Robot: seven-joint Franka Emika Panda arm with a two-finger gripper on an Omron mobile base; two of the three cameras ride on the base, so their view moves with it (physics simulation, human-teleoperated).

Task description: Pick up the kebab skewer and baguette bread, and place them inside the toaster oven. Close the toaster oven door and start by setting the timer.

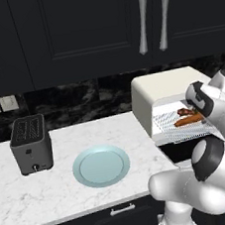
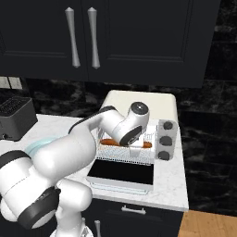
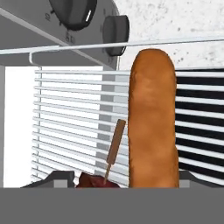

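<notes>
Baguette bread: we see it lying flat on the wire rack inside the toaster oven, long and orange-brown; from the right base view it shows as an orange strip partly hidden behind our wrist.
Kebab skewer: on the same rack, just beside the loaf; in the hand view its bare stick points up from the dark red chunks at the bottom edge.
Toaster oven door: folded down flat toward us, dark glass facing up, in front of the rack.
Knobs: three round grey ones in a column on the oven's right side; two of them show at the top of the hand view.
Gripper: our hand reaches into the oven mouth just above the rack; the dark fingers sit at either side of the hand view with the loaf and skewer end between them, and we cannot tell whether they are clasping the food or let go.
In the way: our own forearm and wrist cover much of the oven opening from the right base view.
Plate: pale blue, bare, on the counter left of the oven.
Slot toaster: dark grey, further left, well apart from the plate.
Above: dark cabinets with two silver handles.
</notes>
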